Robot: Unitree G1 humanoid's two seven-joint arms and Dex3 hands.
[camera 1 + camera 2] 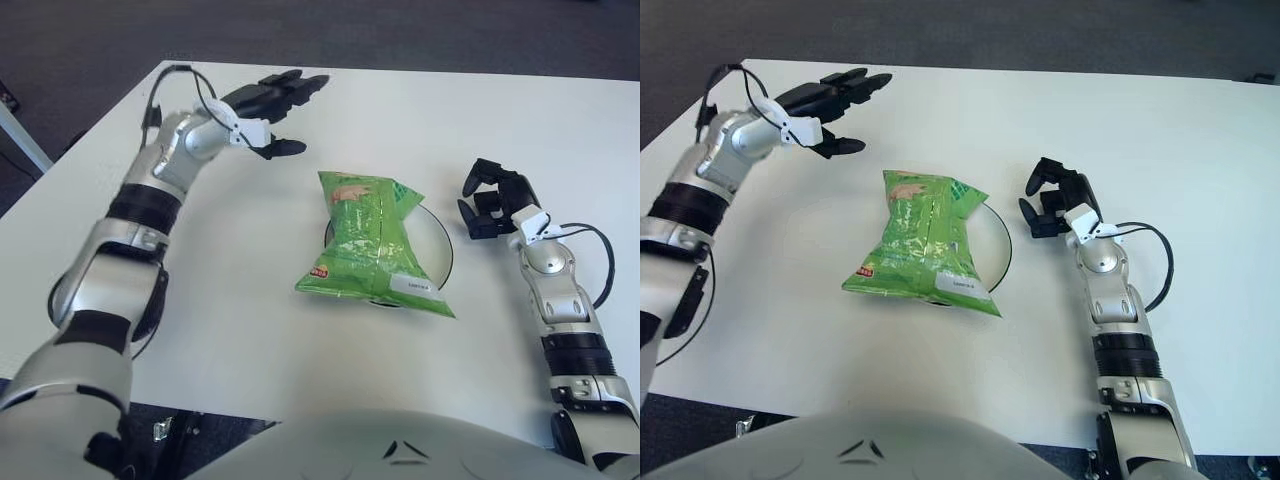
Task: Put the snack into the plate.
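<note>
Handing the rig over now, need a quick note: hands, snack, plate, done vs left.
Left robot hand: open, holding nothing, above the white table beyond the snack.
Right robot hand: fingers curled, holding nothing, shows right of the plate.
Green crinkly snack bag: lies on the dark-rimmed round plate, overhanging its near edge.
Done: snack is on the plate.
Left: nothing visible, perhaps park the arms.
</note>
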